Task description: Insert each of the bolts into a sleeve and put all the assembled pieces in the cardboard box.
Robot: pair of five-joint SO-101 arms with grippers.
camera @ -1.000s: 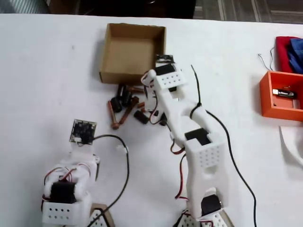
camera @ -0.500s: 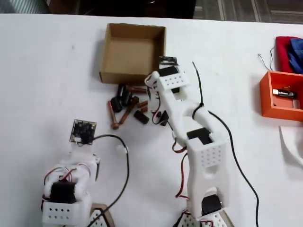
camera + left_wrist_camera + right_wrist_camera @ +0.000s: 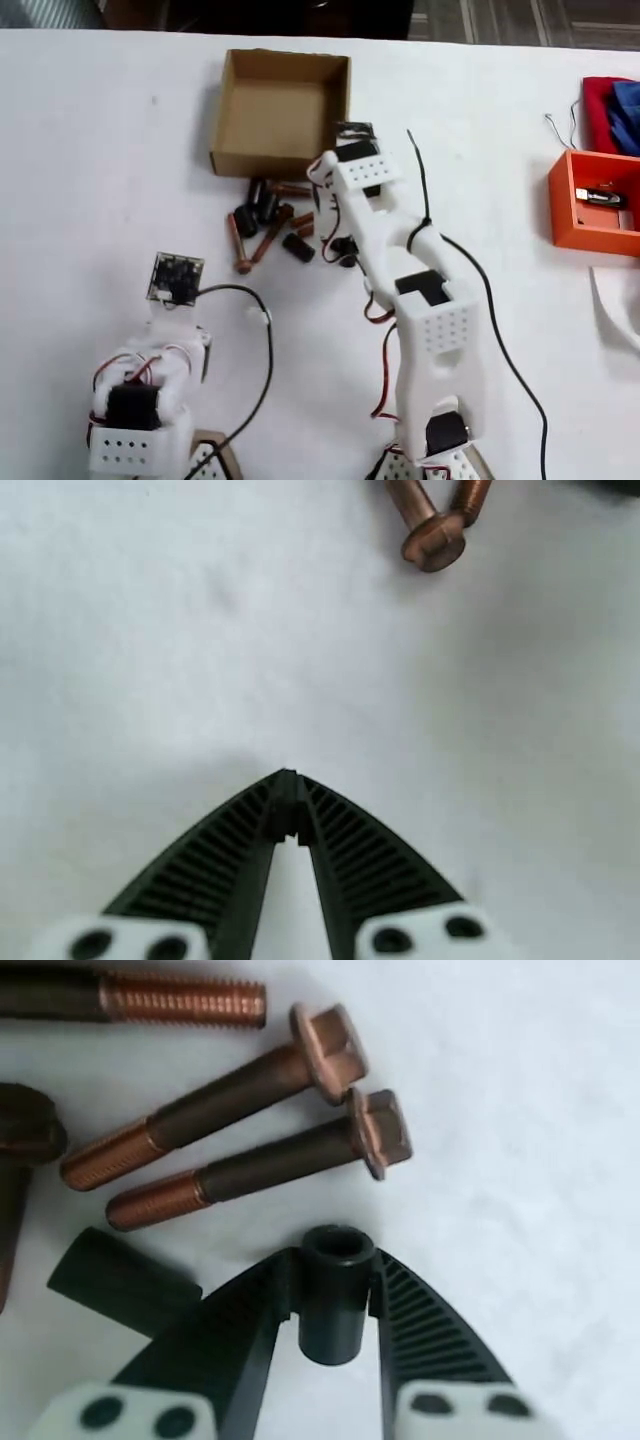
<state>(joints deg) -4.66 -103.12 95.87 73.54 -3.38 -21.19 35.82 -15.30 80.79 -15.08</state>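
Clamping a black sleeve (image 3: 334, 1310) upright just beside the bolts (image 3: 268, 1165) on the surface (image 3: 520, 1110), the right end effector (image 3: 335, 1265) should lift straight, bore unobstructed; left end effector (image 3: 288, 785) sits closed, empty.

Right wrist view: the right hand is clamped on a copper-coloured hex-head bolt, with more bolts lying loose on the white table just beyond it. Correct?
No. The right hand is clamped on a short black cylindrical sleeve, not a bolt, as the right wrist view shows. The copper-coloured hex-head bolts do lie loose on the white table just beyond it.
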